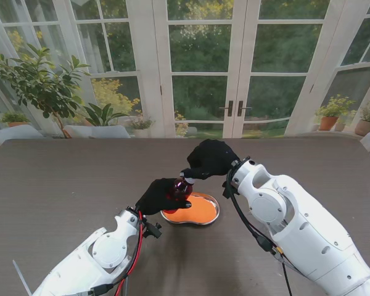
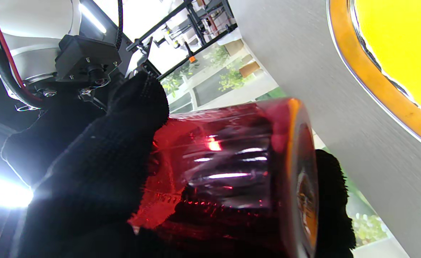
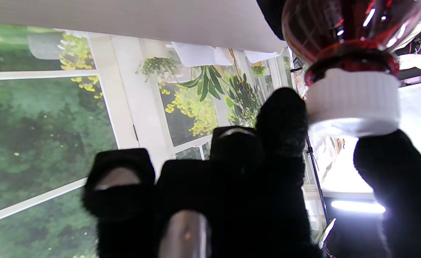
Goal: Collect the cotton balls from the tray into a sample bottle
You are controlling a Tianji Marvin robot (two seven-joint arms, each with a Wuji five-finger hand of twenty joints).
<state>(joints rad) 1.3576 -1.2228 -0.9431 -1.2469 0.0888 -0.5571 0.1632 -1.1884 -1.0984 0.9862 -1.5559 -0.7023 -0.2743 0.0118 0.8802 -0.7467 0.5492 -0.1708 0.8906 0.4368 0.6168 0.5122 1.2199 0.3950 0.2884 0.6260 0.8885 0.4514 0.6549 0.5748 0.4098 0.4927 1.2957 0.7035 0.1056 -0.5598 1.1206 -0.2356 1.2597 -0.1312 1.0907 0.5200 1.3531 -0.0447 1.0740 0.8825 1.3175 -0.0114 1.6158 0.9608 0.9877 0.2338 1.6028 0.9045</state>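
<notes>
Keep the left hand (image 1: 162,196) wrapped firmly round the red bottle (image 1: 181,187) above the orange tray (image 1: 200,209) while right fingers (image 3: 281,118), seemingly pinching the white cap (image 3: 353,104), twist gently, avoiding tilt.

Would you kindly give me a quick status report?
Left hand grips red bottle over orange tray. Right hand pinches white cap. No cotton balls visible.
</notes>
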